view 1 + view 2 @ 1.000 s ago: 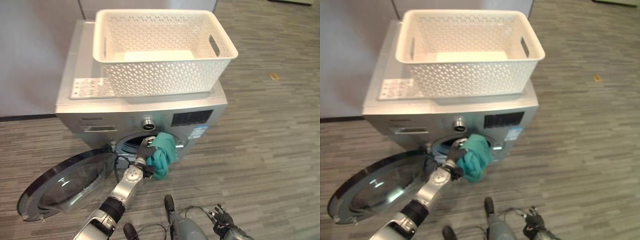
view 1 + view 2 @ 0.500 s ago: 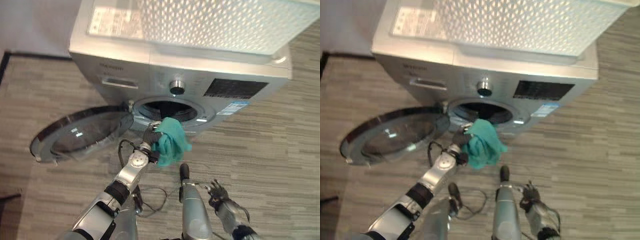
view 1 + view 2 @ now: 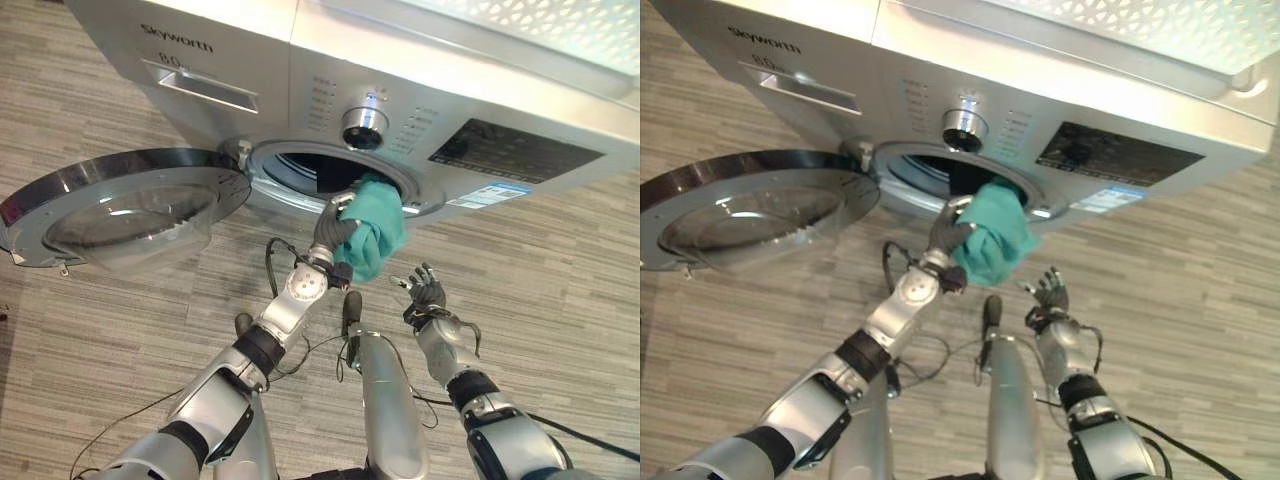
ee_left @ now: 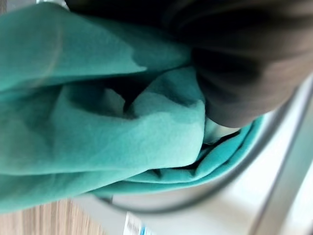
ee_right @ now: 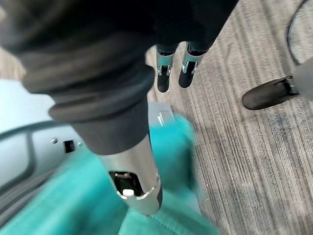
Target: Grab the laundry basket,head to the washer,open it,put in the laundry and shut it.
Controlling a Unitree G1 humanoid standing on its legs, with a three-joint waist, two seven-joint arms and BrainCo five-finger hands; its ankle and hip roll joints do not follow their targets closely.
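The left robot hand (image 3: 333,232) is clenched round a bunched teal cloth (image 3: 378,232), holding it right at the lower rim of the washer's round opening (image 3: 318,172), with the top of the bundle already over the rim and the rest hanging down below the robot hand. Behind the cloth the drum mouth is dark and open. The washer (image 3: 300,70) is silver-grey; there is lettering on the front panel above the detergent drawer (image 3: 198,86), a chrome dial (image 3: 364,125) just above the robot hand, a dark display panel (image 3: 512,151) up and to its right, and a blue-and-white sticker (image 3: 489,193) below that panel, its print too small to make out. The door (image 3: 118,205) is swung fully out to the left of the robot hand, its glass bowl facing up, its edge well apart from the arm. The white lattice laundry basket (image 3: 560,22) sits on top of the washer, far above the robot hand. The right robot hand (image 3: 426,290) hovers just to the right of and below the cloth, fingers spread loose and holding nothing, over grey wood-plank floor (image 3: 560,290) that lies bare to the right.
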